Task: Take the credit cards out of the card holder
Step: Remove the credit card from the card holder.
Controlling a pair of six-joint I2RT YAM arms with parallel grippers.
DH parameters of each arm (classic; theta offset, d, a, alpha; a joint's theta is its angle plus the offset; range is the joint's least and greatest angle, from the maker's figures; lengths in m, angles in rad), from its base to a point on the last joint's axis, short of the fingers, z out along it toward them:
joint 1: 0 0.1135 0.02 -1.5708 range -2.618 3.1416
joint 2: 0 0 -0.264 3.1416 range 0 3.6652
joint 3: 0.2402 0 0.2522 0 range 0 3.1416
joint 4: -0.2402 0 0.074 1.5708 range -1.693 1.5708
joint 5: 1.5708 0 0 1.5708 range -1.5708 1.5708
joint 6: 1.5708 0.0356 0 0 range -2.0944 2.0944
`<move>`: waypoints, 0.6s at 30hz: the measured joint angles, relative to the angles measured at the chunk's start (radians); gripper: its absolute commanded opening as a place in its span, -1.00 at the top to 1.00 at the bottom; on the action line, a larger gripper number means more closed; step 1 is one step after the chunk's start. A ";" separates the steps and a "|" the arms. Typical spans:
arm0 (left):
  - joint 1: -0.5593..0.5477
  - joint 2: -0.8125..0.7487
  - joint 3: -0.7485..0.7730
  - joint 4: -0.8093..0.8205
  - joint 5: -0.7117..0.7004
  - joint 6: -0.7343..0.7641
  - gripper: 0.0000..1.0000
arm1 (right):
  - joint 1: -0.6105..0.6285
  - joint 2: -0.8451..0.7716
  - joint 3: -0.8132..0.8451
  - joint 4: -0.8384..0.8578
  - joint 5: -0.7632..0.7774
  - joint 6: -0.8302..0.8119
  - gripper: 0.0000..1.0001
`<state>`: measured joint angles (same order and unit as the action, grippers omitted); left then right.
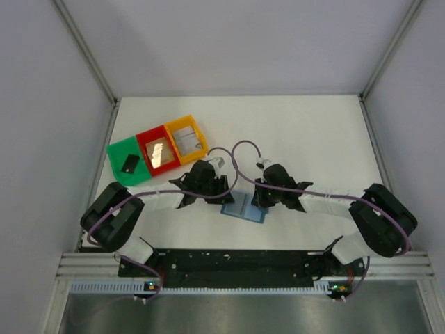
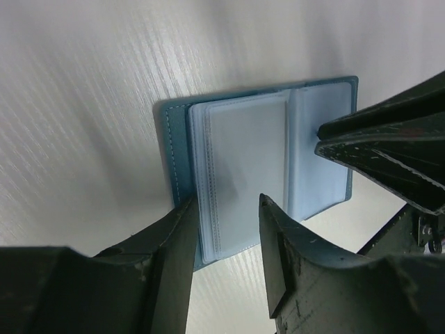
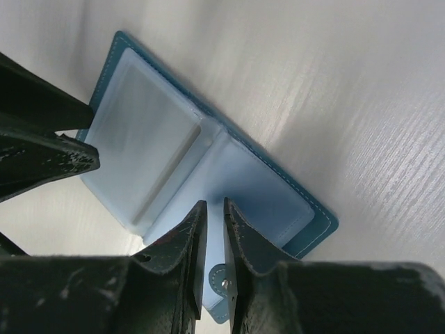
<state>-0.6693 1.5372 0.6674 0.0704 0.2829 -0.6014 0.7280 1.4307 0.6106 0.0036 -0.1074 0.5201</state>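
Between the two grippers, on the white table [image 1: 313,139], the card holder [image 1: 243,210] lay spread open with its pale pockets facing up. From above, both wrists covered its far edge, so only the near part showed, and the fingertips could not be made out in that view.

The wrist cameras cut off their own arms, and each showed the other's finger as a dark wedge at the frame edge. Whether any card sat inside the cloudy pockets was too hard to tell. A small tab with a snap [image 3: 222,282] was partly hidden between the right fingers.

The left gripper [image 2: 226,202] had its jaws standing apart over the holder's left end, on either side of a strip of one pocket leaf and clamping nothing. Whether its tips touched the leaf I could not tell. The right gripper [image 3: 214,205] was parted by only a narrow slit above the other panel, with nothing pinched in it.

Three trays sat touching in a row at the left rear, well apart from the holder. The green tray [image 1: 115,154] held a small dark item. The red tray [image 1: 150,131] held a brownish card and the yellow tray [image 1: 179,122] a greyish card.
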 measured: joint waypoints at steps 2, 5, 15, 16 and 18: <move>0.000 0.000 -0.018 0.023 0.023 -0.011 0.16 | -0.001 0.031 0.002 0.004 -0.001 -0.002 0.69; -0.001 -0.004 -0.053 0.066 0.056 -0.035 0.16 | -0.008 0.056 0.028 0.008 0.000 -0.016 0.69; -0.082 -0.043 -0.185 0.235 0.118 -0.161 0.17 | -0.055 0.174 0.159 0.004 -0.004 -0.140 0.66; -0.086 -0.055 -0.201 0.248 0.115 -0.173 0.17 | -0.057 0.178 0.176 -0.012 -0.003 -0.161 0.63; -0.087 -0.105 -0.246 0.256 0.095 -0.196 0.17 | -0.057 0.176 0.200 -0.035 -0.004 -0.194 0.48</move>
<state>-0.7567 1.4326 0.4210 0.3260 0.3782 -0.7971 0.6712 1.6066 0.8104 -0.0319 -0.1116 0.3260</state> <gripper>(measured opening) 0.416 0.176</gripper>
